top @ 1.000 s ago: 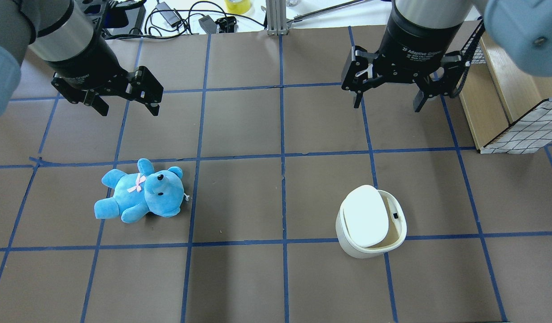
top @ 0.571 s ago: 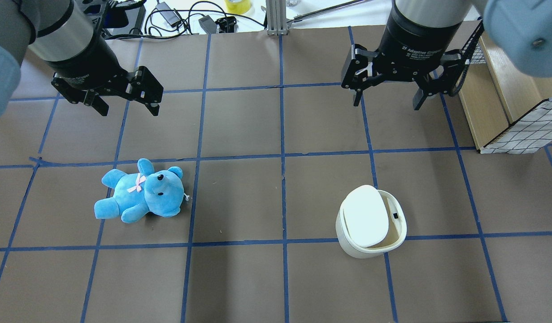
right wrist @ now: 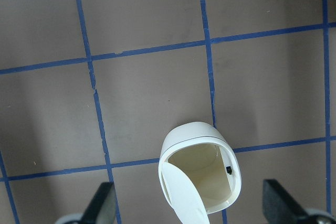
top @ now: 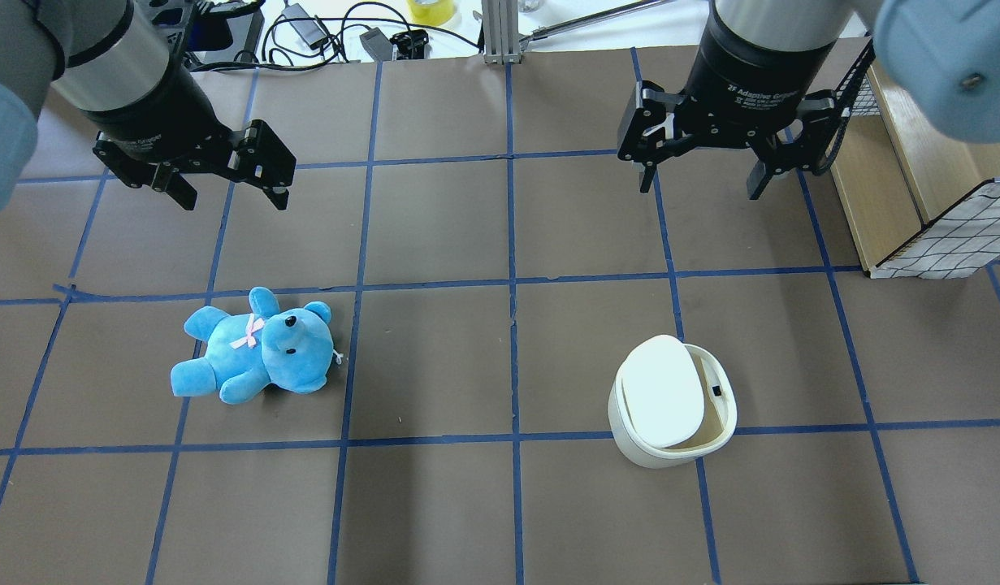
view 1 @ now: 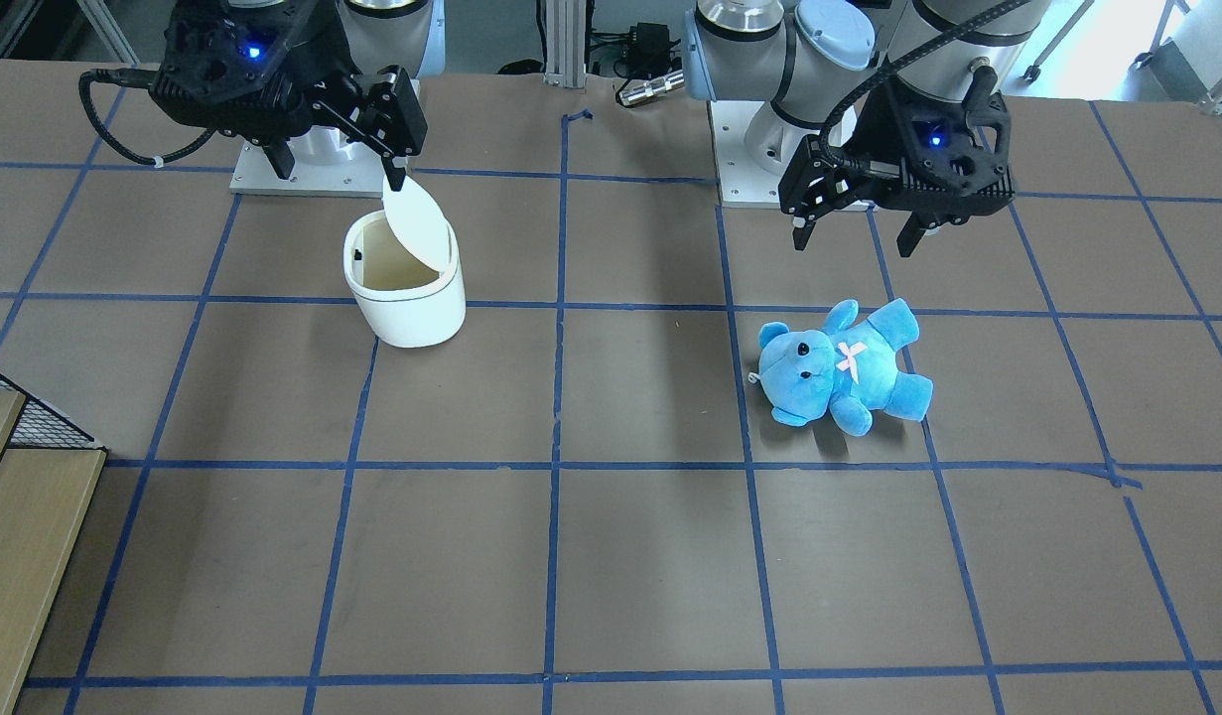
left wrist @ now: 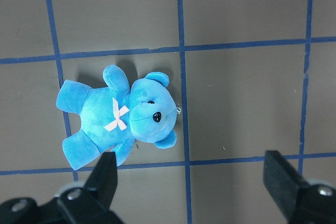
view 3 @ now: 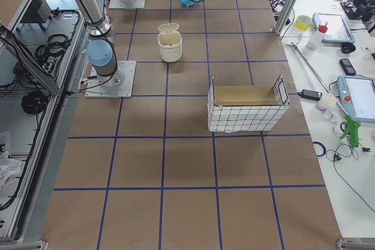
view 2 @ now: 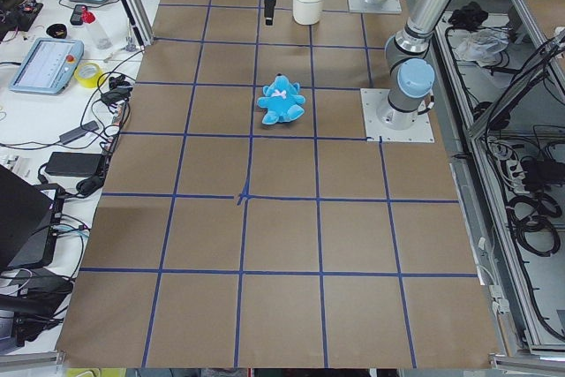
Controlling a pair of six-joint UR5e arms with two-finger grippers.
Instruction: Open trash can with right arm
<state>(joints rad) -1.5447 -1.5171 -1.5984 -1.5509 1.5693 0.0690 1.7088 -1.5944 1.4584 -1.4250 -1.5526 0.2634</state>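
The trash can (top: 672, 439) is a small white bin right of centre on the table. Its flat lid (top: 660, 392) is flipped up, and the beige inside (view 1: 387, 263) shows. It also shows in the right wrist view (right wrist: 185, 136) at the bottom centre. My right gripper (top: 701, 192) is open and empty. It hangs above the can, and whether a fingertip (view 1: 397, 179) touches the lid's top edge I cannot tell. My left gripper (top: 233, 199) is open and empty, above the blue teddy bear (top: 256, 349).
A wire-mesh box with a wooden inside (top: 914, 187) stands on the table's right side, close to my right arm. Cables and a yellow tape roll (top: 430, 10) lie beyond the far edge. Blue tape lines grid the brown tabletop (top: 508, 366).
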